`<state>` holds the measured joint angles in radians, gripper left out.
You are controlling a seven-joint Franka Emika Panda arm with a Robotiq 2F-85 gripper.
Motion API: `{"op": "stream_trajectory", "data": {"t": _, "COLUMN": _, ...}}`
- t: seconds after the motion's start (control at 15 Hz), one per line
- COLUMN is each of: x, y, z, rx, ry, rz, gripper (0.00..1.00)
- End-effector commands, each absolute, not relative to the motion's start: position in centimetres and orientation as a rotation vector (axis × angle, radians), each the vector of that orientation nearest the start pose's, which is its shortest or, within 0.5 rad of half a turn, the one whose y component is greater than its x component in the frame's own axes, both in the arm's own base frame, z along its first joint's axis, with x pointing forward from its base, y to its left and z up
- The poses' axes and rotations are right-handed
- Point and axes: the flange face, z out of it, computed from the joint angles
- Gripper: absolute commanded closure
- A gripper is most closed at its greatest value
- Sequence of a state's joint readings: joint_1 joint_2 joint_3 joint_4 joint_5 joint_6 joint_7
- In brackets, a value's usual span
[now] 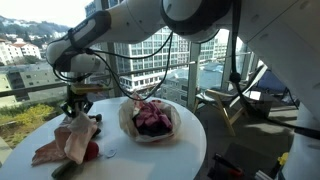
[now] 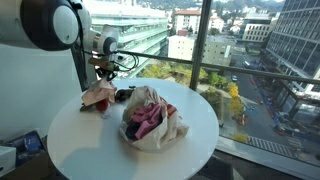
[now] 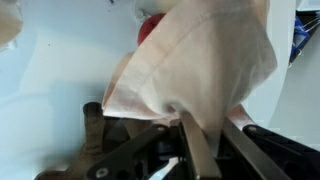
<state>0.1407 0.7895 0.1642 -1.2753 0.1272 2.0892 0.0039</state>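
My end effector (image 3: pixel 205 128) is closed narrow on the beige cloth (image 3: pixel 190 60). In the wrist view, a fold of the cloth sits pinched between my two fingers (image 3: pixel 192 150), and the jaws stand close together around it. So the cloth does not lie away from me: it begins right at my fingertips. From there it spreads forward and a little to one side, with its long axis running away from my palm.

In an exterior view my end effector (image 1: pixel 75 105) points straight down over the table (image 1: pixel 150 165), near its edge. The cloth (image 1: pixel 68 140) hangs directly under it in crumpled folds, and the greater part drapes above the table below the pinched point. A small red thing (image 1: pixel 92 152) lies just beside the cloth; I cannot tell whether it touches. The pale bundle with dark purple contents (image 1: pixel 150 118) stands to the side of my end effector, near the middle of the table and apart from the cloth.
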Motion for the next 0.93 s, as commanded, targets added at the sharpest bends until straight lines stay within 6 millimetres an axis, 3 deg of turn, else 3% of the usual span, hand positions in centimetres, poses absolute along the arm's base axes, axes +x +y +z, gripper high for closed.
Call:
{"op": "stream_trajectory", "data": {"t": 0.0, "x": 69.1, "y": 16.5, "z": 35.1, "rx": -2.841, "ry": -0.278, "rz": -0.021, "gripper": 0.89}}
{"op": "stream_trajectory", "data": {"t": 0.27, "x": 65.5, "y": 12.7, "z": 40.4, "rx": -2.824, "ry": -0.278, "rz": -0.092, "gripper": 0.89}}
{"op": "stream_trajectory", "data": {"t": 0.53, "x": 59.9, "y": 10.0, "z": 44.3, "rx": -2.82, "ry": -0.282, "rz": -0.016, "gripper": 0.89}}
{"op": "stream_trajectory", "data": {"t": 0.67, "x": 56.5, "y": 8.8, "z": 45.4, "rx": -2.829, "ry": -0.274, "rz": 0.088, "gripper": 0.89}}
{"op": "stream_trajectory", "data": {"t": 0.87, "x": 52.4, "y": 6.6, "z": 45.1, "rx": -2.858, "ry": -0.232, "rz": 0.231, "gripper": 0.89}}
